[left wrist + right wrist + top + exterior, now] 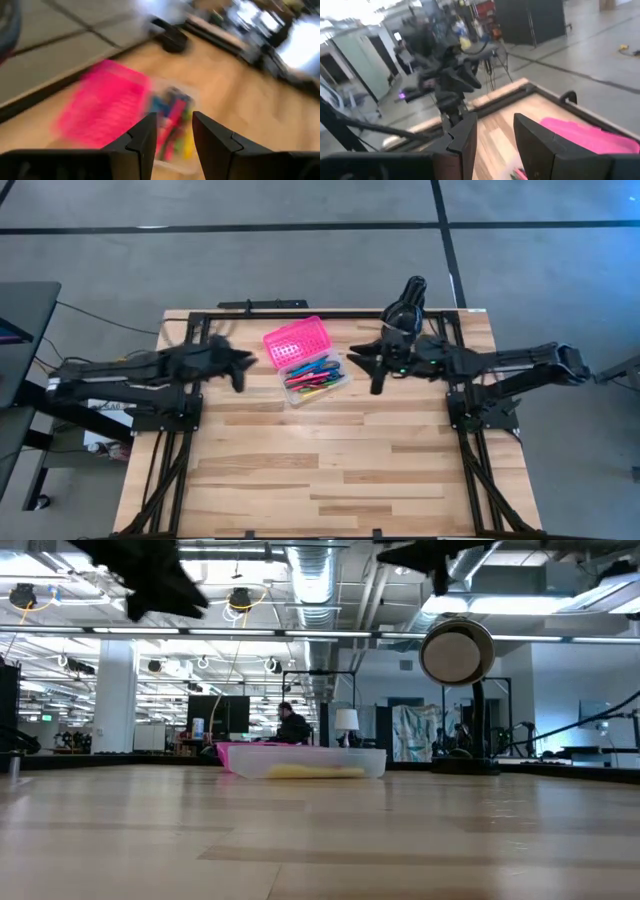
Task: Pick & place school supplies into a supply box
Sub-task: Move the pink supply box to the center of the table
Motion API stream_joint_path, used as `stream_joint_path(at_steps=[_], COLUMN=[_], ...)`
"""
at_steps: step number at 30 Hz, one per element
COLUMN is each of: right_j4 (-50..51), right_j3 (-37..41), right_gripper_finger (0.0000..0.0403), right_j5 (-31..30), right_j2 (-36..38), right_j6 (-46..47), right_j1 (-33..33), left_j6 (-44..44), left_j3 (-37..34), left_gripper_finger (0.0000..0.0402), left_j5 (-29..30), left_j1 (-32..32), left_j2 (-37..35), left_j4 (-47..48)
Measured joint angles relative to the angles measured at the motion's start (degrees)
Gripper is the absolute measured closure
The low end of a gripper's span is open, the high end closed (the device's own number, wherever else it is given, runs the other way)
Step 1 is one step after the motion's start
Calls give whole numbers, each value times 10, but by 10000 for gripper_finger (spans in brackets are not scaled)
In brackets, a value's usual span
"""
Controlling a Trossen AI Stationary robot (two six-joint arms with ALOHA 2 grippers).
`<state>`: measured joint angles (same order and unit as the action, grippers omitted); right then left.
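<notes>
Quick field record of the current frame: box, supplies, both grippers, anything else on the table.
supply box: open at the table's far middle, pink lid laid back, clear base toward the near side
school supplies: pens and pencils lying inside the base; none seen loose on the table
left gripper: raised, left of the box, open, empty
right gripper: raised, right of the box, open, empty
other: black round device standing at the far edge, behind the right gripper
</notes>
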<state>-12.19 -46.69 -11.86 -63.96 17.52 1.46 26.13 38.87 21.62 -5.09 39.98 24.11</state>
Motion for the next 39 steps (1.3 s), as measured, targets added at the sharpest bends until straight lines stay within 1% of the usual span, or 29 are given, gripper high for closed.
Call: stream_joint_path(at_steps=[2,5,6,8,11,14,15,16,18,19,20,21,23,25,26,27,29,31,33,35,37,39], right_j4=[5,5,8,22,53,111,125,135,162,170,178,184,176,176,152,127,124,121,124,119,146,176], right_j3=[-13,-35,-43,-54,-70,-82,-84,-84,-85,-85,-85,-85,-86,-83,-84,-88,-87,-104,-123,-148,-173,-198], right_gripper_finger=[281,281,281,281,281,281,281,281,281,281,281,281,281,281,281,281,281,281,281,281,281,281], right_j5=[5,36,50,67,77,64,57,53,43,43,43,42,38,38,39,43,43,42,40,40,42,42], right_j2=[-29,-63,-73,-88,-102,-104,-104,-104,-104,-104,-104,-104,-121,-134,-148,-161,-184,-216,-241,-271,-302,-327], right_j6=[-3,-4,-4,-5,-12,-4,8,24,61,79,95,107,119,131,140,151,170,176,176,176,173,167], right_j1=[-3,-8,-10,-14,-14,-6,-2,5,18,25,31,37,43,47,48,48,48,46,48,52,55,54], left_j6=[-60,-135,-154,-190,-230,-302,-325,-336,-357,-376,-401,-422,-446,-448,-448,-441,-415,-377,-349,-334,-331,-337], left_j3=[20,68,89,129,189,247,262,273,282,282,282,282,282,281,281,282,282,291,298,306,318,326], left_gripper_finger=[284,284,284,284,284,284,284,284,284,284,284,284,284,284,284,284,284,284,284,284,284,284], left_j5=[-84,-192,-217,-234,-238,-220,-197,-161,-82,-59,-53,-65,-129,-198,-228,-265,-328,-386,-435,-473,-489,-493], left_j1=[-11,-17,-17,-17,-18,-23,-25,-30,-49,-65,-87,-113,-177,-252,-286,-323,-389,-440,-477,-500,-506,-508], left_j2=[61,145,170,213,265,302,312,320,331,333,334,334,342,350,357,367,384,414,449,485,518,546], left_j4=[-27,-58,-61,-59,-43,36,62,80,88,88,89,88,72,70,59,42,48,46,54,56,68,73])
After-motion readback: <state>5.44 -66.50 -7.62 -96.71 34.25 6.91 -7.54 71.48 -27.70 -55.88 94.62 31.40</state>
